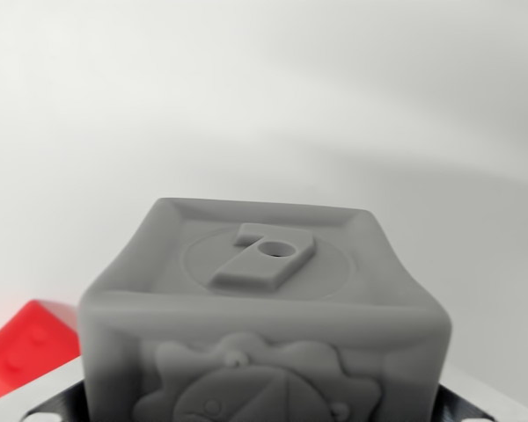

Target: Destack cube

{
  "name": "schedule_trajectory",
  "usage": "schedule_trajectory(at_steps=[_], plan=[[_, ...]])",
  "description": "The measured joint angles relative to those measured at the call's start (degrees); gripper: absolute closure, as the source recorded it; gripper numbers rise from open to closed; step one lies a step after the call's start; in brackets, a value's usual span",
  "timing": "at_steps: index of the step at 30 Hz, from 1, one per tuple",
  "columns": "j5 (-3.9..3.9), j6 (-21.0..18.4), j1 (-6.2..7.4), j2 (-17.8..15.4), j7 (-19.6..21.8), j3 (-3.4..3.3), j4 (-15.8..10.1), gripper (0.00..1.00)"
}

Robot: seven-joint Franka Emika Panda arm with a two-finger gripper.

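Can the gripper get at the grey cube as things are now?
Probably yes: the grey cube sits right below the wrist camera, its top face uncovered. The fingers themselves are not clearly visible, so I cannot confirm contact.

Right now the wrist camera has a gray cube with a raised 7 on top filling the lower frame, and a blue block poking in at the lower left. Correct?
Not quite. The block at the lower left is red, not blue, as the wrist view shows. The rest holds: the gray cube fills the lower frame and carries a raised 7 on its top face.
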Motion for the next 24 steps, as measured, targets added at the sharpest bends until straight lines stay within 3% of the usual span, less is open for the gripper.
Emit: schedule_trajectory(at_steps=[24], plan=[[0.0,-2.05,-2.2,6.71,-12.59,0.65,8.74,1.0]])
